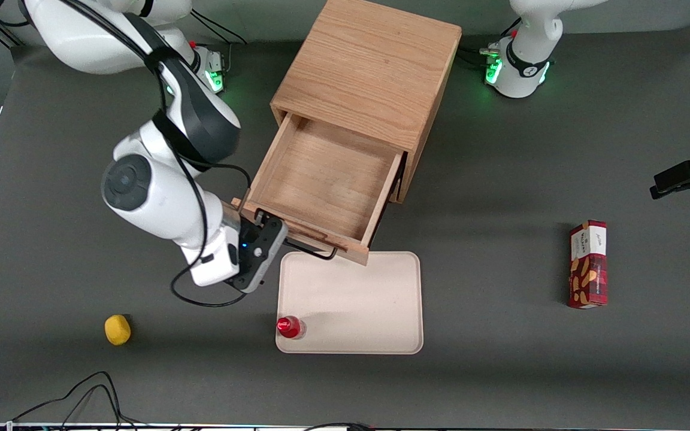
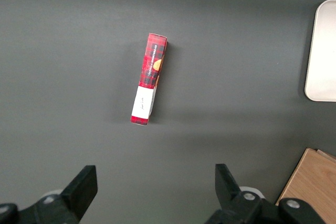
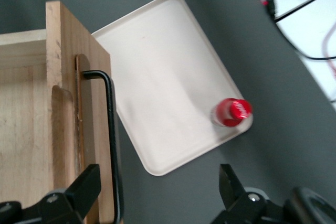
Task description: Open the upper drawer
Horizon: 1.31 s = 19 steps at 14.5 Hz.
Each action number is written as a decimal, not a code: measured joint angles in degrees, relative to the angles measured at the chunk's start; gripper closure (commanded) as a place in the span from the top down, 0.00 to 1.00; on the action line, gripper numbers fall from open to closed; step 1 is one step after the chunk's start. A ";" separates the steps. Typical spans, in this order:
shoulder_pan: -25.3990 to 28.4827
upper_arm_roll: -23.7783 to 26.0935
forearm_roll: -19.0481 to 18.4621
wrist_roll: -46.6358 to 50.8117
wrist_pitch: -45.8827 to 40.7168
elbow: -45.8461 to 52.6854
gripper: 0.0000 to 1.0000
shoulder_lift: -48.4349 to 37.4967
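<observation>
The upper drawer (image 1: 327, 179) of the light oak cabinet (image 1: 369, 66) stands pulled far out, and its inside holds nothing. Its thin black wire handle (image 1: 315, 251) runs along the drawer front, above the tray's edge. My right gripper (image 1: 263, 226) is at the handle's end nearest the working arm. It is open, with the fingers wide apart. In the right wrist view the handle bar (image 3: 110, 129) lies between the fingers of the gripper (image 3: 157, 182), close to one finger (image 3: 86, 182) and not clamped. The drawer front (image 3: 63, 77) shows beside it.
A cream tray (image 1: 351, 305) lies in front of the drawer, with a red-capped bottle (image 1: 289, 327) on its corner; both show in the right wrist view, the tray (image 3: 168, 87) and the bottle (image 3: 233, 112). A yellow object (image 1: 117, 329) lies toward the working arm's end. A red box (image 1: 589, 263) lies toward the parked arm's end.
</observation>
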 measured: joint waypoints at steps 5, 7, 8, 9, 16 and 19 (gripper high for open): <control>-0.73 -6.98 3.66 8.31 -2.26 -2.16 1.00 -10.14; -4.02 -8.45 5.56 15.37 -6.86 -7.14 1.00 -16.92; -6.29 -8.69 6.03 19.14 -9.98 -9.91 1.00 -20.32; -8.30 -8.81 6.22 22.45 -13.32 -12.13 1.00 -23.18; -14.22 -9.18 2.17 31.52 -23.39 -21.91 1.00 -31.56; -15.20 -9.21 1.96 35.08 -23.44 -24.63 1.00 -32.61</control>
